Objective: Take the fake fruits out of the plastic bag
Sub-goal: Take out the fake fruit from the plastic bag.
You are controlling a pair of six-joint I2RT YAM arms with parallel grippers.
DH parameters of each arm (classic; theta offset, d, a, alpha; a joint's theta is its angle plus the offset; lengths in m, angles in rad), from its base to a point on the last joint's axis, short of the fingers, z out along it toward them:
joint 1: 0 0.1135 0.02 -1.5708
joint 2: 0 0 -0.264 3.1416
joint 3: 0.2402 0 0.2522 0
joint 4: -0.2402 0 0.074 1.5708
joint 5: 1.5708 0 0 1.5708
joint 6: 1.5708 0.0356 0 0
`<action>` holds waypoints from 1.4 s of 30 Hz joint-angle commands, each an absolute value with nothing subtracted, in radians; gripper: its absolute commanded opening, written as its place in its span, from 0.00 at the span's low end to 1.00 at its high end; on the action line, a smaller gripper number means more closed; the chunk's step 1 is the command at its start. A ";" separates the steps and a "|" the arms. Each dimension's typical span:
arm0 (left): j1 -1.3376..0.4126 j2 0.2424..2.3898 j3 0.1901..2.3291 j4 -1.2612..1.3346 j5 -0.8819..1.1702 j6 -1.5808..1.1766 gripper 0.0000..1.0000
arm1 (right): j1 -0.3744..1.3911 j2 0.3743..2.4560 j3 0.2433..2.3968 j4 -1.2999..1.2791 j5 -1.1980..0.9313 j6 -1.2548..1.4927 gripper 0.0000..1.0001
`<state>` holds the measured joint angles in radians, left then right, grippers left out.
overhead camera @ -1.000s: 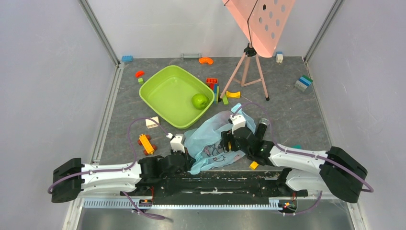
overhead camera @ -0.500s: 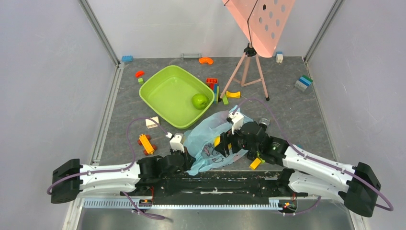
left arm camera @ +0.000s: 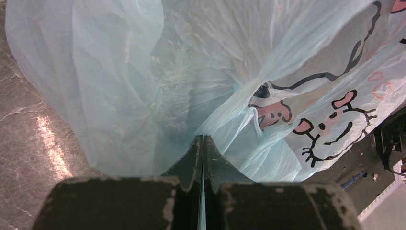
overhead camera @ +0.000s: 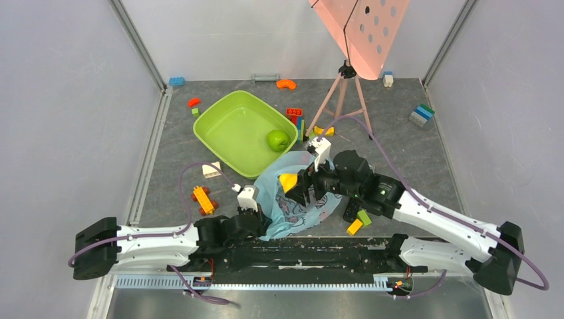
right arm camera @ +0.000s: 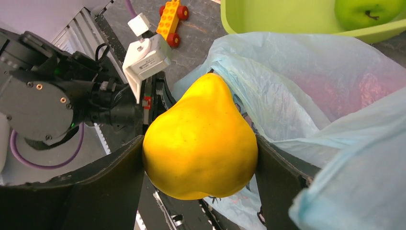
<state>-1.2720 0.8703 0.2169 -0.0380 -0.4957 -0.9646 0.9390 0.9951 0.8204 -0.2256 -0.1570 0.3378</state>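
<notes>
The light-blue plastic bag (overhead camera: 296,203) with cartoon prints lies crumpled in front of the arms. My left gripper (overhead camera: 263,228) is shut on its near edge; in the left wrist view the fingers (left arm camera: 203,143) pinch a fold of the bag (left arm camera: 158,72). Above the bag's mouth, my right gripper (overhead camera: 294,187) is shut on a yellow pointed fruit (overhead camera: 288,181), which fills the jaws (right arm camera: 198,143) in the right wrist view. A green apple (overhead camera: 277,139) lies in the lime-green tub (overhead camera: 229,126). A reddish shape (right arm camera: 366,91) shows through the bag's film.
A tripod (overhead camera: 346,93) carrying a pink perforated panel stands behind the bag. Toy blocks are scattered about: an orange wheeled one (overhead camera: 203,199), a white wedge (overhead camera: 211,170), yellow and green ones (overhead camera: 359,221) under the right arm, several near the tub (overhead camera: 297,118).
The right gripper has moved up and to the left out of the bag with the yellow fruit in it. The left gripper has kept its pinch on the bag's edge.
</notes>
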 commanded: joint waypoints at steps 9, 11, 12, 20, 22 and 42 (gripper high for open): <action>-1.274 0.868 0.200 -0.026 -0.551 -0.987 0.02 | 0.941 1.118 0.963 -0.266 -0.196 0.260 0.64; -1.274 0.868 0.203 -0.024 -0.552 -0.983 0.02 | 0.940 1.089 0.936 -0.315 -0.171 0.251 0.65; -1.273 0.868 0.205 -0.025 -0.553 -0.981 0.02 | 0.940 1.073 0.918 -0.337 -0.161 0.251 0.65; -1.274 0.867 0.209 -0.031 -0.554 -0.979 0.02 | 0.940 0.899 0.825 -0.491 -0.137 0.257 0.65; -1.274 0.868 0.206 -0.031 -0.554 -0.983 0.02 | 0.940 0.861 0.833 -0.528 -0.141 0.256 0.66; -1.274 0.882 0.189 -0.031 -0.555 -1.009 0.02 | 0.940 0.969 1.069 -0.378 -0.166 0.251 0.68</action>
